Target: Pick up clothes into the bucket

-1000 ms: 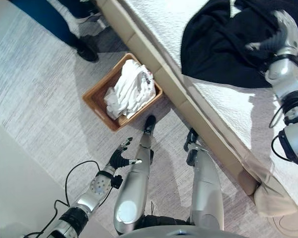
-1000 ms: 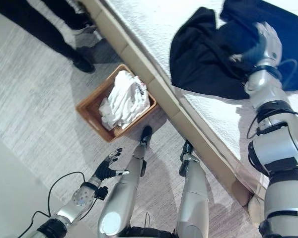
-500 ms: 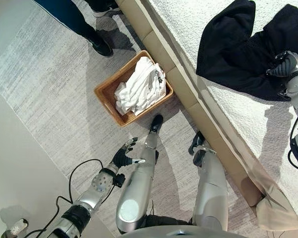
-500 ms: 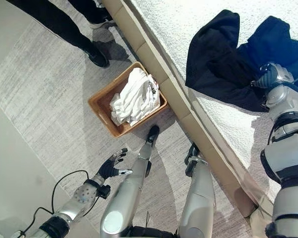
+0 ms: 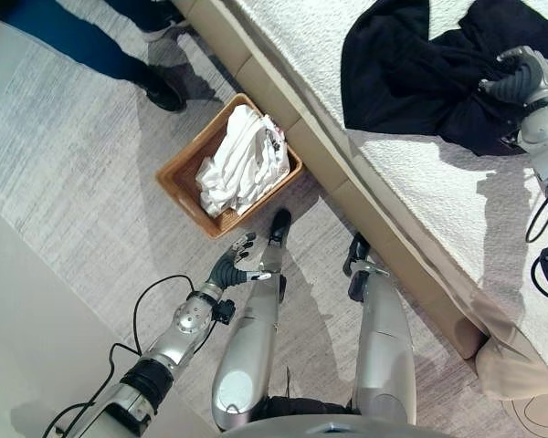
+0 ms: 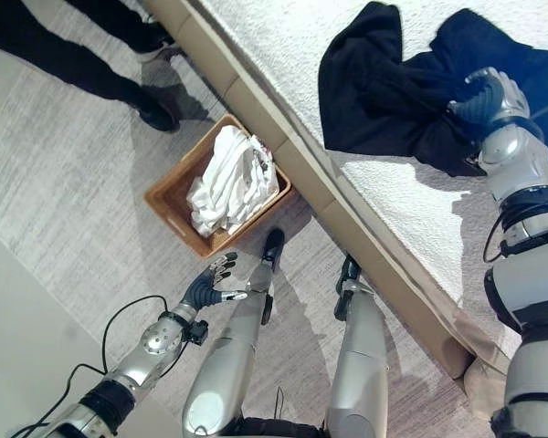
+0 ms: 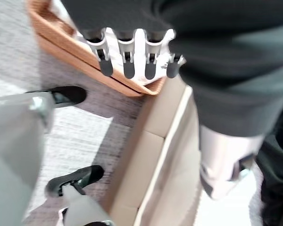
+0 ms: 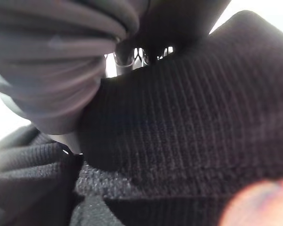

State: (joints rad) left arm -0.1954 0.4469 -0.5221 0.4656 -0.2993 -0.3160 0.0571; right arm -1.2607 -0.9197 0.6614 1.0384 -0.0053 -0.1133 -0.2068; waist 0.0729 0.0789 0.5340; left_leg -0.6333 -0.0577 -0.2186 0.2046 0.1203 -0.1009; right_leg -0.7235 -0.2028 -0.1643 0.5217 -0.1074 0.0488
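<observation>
Fingers of our right hand [image 5: 521,80] have just clenched into the dark garment [image 5: 411,68] on the bed [image 5: 420,192]; gripping it with the left hand too comes next.

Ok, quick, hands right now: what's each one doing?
Left hand: open, fingers relaxed, holding nothing, at about bed height near the basket.
Right hand: fingers curled into the black garment on the bed.

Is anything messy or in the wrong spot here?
Yes. A crumpled dark garment lies bunched on the white bed instead of in the brown wicker basket on the floor, which holds white clothes. The right hand is closed on the dark cloth; the left hand hangs open.
</observation>
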